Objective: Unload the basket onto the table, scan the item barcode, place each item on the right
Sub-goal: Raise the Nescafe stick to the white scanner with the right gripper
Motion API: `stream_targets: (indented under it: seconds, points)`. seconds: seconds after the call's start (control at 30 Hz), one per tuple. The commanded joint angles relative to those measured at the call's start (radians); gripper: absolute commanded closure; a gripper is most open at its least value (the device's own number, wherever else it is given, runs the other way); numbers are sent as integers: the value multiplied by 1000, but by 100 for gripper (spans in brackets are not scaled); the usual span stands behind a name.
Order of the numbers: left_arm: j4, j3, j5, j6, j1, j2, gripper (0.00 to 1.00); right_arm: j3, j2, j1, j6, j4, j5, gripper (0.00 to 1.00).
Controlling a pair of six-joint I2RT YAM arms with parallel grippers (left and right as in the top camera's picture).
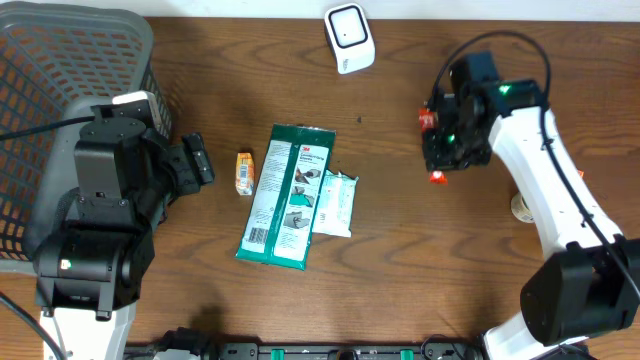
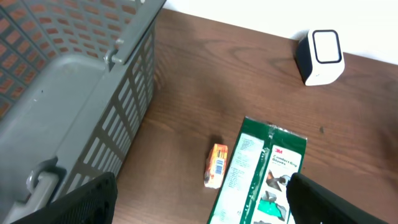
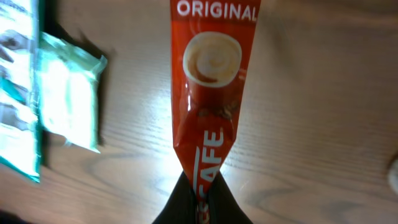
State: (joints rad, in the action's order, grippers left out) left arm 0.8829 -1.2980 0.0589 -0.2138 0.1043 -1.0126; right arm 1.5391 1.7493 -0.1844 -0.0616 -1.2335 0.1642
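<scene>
Where it reads ORIGINAL, the red sachet widens.

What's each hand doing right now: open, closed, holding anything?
Left hand: open, holding nothing.
Right hand: closed on the red coffee sachet.

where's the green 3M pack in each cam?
Overhead: green 3M pack in mid-frame, lying flat.
Left wrist: the pack is lower right, cut off by the bottom edge.
Right wrist: a strip of it at the left edge.
Landmark: pale green packet beside it, overhead and right wrist.
</scene>
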Motion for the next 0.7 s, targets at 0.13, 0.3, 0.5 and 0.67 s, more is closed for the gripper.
stream_targets:
  seconds: [0.13,0.3,0.5,0.67]
  points:
    - [0,-10,6,-6,-6,0,13,254,-13,-46,-68,-63,2,99]
    - [0,-10,6,-6,-6,0,13,337,-13,-74,-98,-30,-3,99]
    - [0,-10,6,-6,-6,0,13,336,32,-100,-99,0,-40,99]
    - [0,-10,6,-6,-6,0,13,336,128,-111,-65,18,-43,99]
